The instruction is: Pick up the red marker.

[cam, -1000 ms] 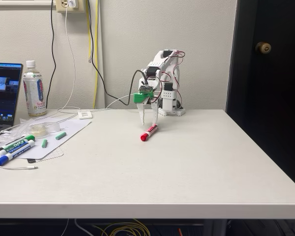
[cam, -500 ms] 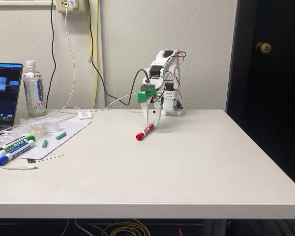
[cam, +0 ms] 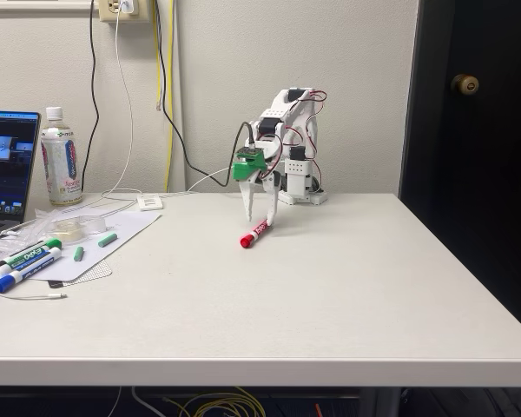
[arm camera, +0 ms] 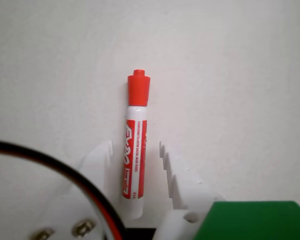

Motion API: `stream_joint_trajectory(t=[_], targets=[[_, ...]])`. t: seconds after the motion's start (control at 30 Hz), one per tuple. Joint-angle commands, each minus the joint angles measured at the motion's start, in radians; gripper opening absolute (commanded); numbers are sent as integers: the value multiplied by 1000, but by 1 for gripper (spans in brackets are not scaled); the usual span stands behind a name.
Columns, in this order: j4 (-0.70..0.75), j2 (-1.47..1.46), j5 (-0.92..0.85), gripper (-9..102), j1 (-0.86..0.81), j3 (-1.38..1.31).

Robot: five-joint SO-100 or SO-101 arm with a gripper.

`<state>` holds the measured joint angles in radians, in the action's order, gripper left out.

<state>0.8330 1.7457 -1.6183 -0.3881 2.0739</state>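
Now the gripper (arm camera: 136, 157) stands spread, one finger on each side of the red marker's (arm camera: 135, 150) barrel, cap pointing to about seven o'clock on the table (arm camera: 240, 75). Judging from here, closing off-centre could roll or tip the marker away.

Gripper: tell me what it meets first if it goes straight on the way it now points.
The gripper points down at the table, open, with the red marker lying between its fingers. Going straight on, the fingertips would probably meet the tabletop on either side of the marker's barrel, though how much gap remains is unclear.
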Motion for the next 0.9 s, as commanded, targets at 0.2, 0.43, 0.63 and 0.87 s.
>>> stream_joint_trajectory(t=[0.2,0.43,0.63,0.87], targets=[[-15,-72,-41,23,-14,-43],[12,-77,-37,22,5,-37],[2,-104,-23,23,12,-35],[-8,-124,-9,22,25,-34]])
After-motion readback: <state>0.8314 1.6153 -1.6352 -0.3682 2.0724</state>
